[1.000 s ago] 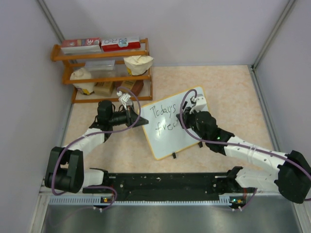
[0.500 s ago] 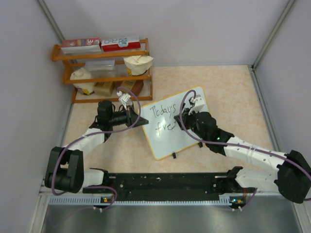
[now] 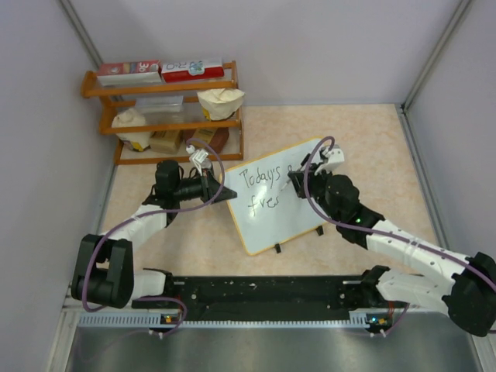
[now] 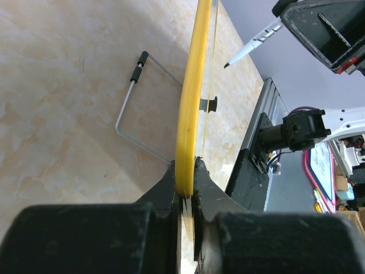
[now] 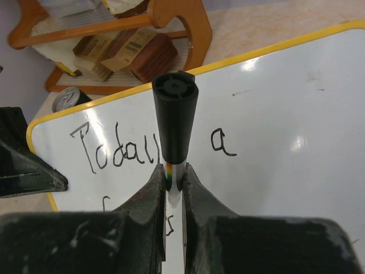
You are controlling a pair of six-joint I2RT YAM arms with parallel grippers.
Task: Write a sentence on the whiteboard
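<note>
Near the middle of the beige marbled tabletop [image 3: 372,147], a glossy white rectangular whiteboard [image 3: 285,221] with rounded corners and a thin yellow-orange frame stands tilted back on a grey wire prop [image 4: 134,108] and small black clip feet [image 3: 277,248]. In the top view its long axis runs from 8 o'clock to 2 o'clock.

At its 9 o'clock edge the left tool [image 4: 185,171] is pinched narrow on the yellow frame. At 3 o'clock the right tool [image 5: 172,177] is clamped on a white-barrelled marker [image 5: 175,108] with a matte black ribbed end. The marker's tip points toward 7 o'clock at the board face; I cannot tell whether it touches.

The thin black handwritten sentence [image 3: 260,184] shows "Today's a" above "fres", both lines following the long axis.

Farther back at 11 o'clock, an orange wooden shelf rack [image 3: 163,89] holds boxes and pale bags.
</note>
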